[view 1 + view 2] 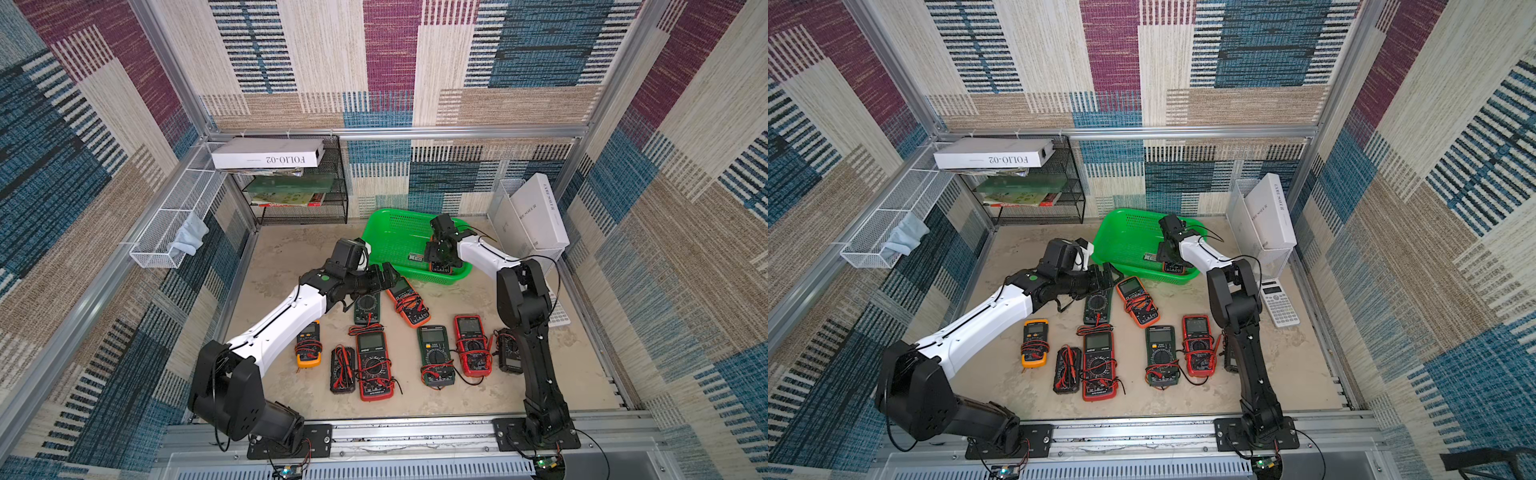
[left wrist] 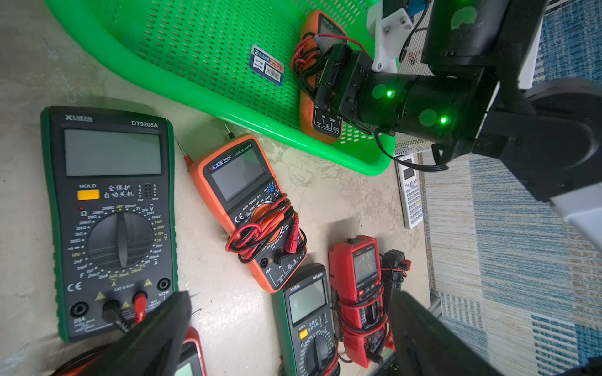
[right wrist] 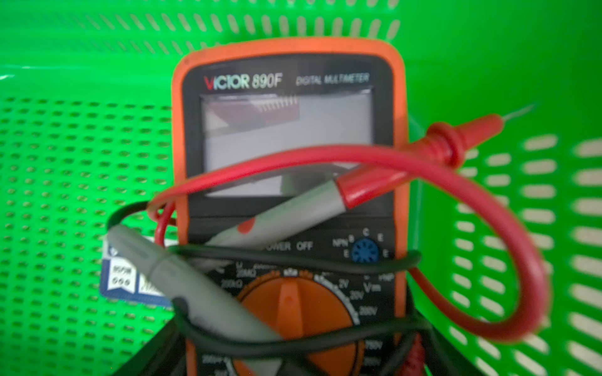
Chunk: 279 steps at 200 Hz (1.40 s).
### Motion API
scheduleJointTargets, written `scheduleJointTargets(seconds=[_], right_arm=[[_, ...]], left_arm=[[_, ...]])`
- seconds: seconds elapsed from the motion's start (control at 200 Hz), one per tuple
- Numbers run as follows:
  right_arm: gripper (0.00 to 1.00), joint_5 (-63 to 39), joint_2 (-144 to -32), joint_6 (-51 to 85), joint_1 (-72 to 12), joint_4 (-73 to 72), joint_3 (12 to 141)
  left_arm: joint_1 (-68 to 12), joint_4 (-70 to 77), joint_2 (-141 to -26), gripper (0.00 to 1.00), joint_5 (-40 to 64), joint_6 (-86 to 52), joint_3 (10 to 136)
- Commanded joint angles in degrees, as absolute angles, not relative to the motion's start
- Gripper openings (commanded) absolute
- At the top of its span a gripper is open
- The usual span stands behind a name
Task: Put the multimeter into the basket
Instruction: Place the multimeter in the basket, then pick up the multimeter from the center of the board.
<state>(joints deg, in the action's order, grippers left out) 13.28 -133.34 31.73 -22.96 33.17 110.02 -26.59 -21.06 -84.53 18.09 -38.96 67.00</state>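
Carpet-clad walls close in a pale worktop [image 1: 282, 257]. Over it the right gripper [image 3: 293, 364] reaches down into the basket [image 3: 81, 162], clamped across the dial end of the orange multimeter [image 3: 286, 146]. The multimeter's long axis runs straight ahead of the gripper, screen end pointing deeper into the basket. Only that arm is on it. The left gripper [image 2: 290, 299] hangs spread wide over other meters [image 2: 110, 224], outside the basket. Both top views give just an orange sliver under the wrist, while the right wrist view shows the red lead [image 3: 488, 211] looping sideways toward the perforated wall.
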Motion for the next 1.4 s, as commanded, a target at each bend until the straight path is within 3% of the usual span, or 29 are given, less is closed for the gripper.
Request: scheduleJointTargets(seconds=[0.0, 0.14, 0.716, 1.392], right_arm=[[0.84, 16.69, -133.29, 36.36, -23.15, 35.57, 111.27], [1.00, 18.78, -131.95, 36.94, -23.26, 36.12, 111.27], [1.00, 19.30, -118.45, 34.03, -27.56, 33.63, 105.72], [1.00, 18.72, -90.20, 26.68, -43.58, 14.41, 62.78]], left_arm=[[-26.72, -21.51, -84.10, 1.00, 17.84, -38.72, 67.50], [-26.71, -21.75, -84.11, 1.00, 17.71, -38.50, 67.73], [-26.67, -24.93, -79.43, 1.00, 15.67, -36.98, 65.29], [-26.65, -30.88, -56.72, 1.00, 11.34, -39.62, 46.37]])
